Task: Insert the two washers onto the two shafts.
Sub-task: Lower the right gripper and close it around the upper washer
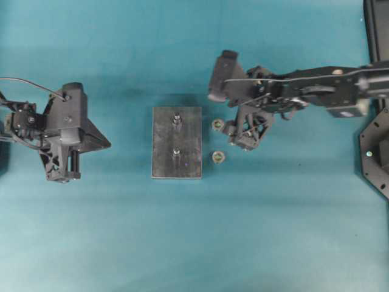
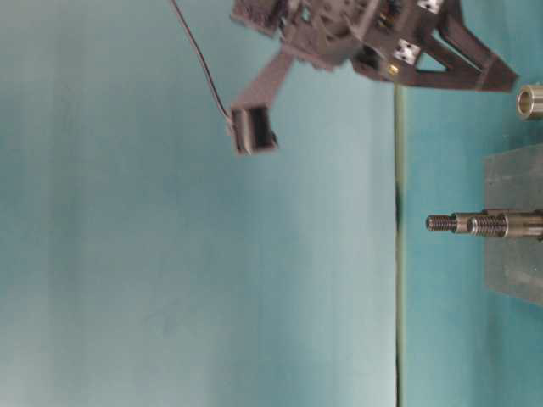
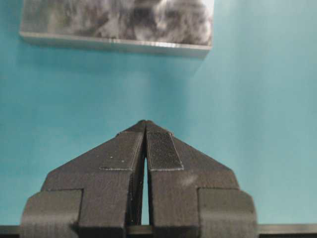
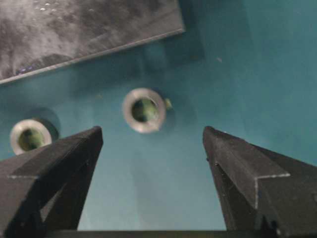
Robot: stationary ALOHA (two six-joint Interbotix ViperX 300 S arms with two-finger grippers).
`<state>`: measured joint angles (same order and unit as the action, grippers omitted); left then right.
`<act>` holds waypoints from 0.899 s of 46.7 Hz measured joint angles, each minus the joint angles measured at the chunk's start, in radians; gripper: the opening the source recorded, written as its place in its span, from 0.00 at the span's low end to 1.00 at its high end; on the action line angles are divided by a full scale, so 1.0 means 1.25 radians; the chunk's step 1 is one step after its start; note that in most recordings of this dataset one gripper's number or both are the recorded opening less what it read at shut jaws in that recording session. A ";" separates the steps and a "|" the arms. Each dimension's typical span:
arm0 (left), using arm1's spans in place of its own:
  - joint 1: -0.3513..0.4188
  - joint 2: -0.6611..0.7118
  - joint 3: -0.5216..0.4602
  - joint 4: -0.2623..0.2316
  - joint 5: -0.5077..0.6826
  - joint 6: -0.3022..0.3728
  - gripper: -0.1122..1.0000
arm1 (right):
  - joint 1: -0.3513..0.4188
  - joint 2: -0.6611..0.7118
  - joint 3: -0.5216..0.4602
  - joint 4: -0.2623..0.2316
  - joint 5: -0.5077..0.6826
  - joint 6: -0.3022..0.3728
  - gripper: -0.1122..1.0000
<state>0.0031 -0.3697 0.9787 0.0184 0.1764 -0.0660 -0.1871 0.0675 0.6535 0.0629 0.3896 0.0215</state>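
On the teal table (image 1: pixel 194 243), the near washer (image 1: pixel 218 157) lies flat just right of the plate (image 1: pixel 176 142), beside its near right corner. The near shaft (image 1: pixel 175 152) stands upright on the plate, bare of any washer. Farther back, the far washer (image 1: pixel 217 125) also lies flat just right of the plate, level with the far shaft (image 1: pixel 177 119), which stands upright and bare too. From table level both shafts show threaded tips (image 2: pixel 439 223).

The right gripper (image 1: pixel 237 135) hangs just right of the washers, between them in depth, touching neither. Its jaws are spread wide and hold nothing; in its wrist view one washer (image 4: pixel 144 109) sits ahead between the two fingers (image 4: pixel 242 168), another (image 4: pixel 30 137) off to the left, with the plate edge (image 4: pixel 89 25) beyond.

The left gripper (image 1: pixel 106 145) sits well left of the plate, pointing toward it. Its jaws are pressed together at the tips (image 3: pixel 145 129), with nothing between them.
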 measured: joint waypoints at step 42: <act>0.000 0.013 0.000 0.000 -0.012 0.000 0.10 | 0.005 0.072 -0.037 0.000 0.004 -0.029 0.76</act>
<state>0.0031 -0.3528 0.9787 0.0184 0.1611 -0.0660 -0.1810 0.1580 0.6075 0.0629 0.3942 -0.0153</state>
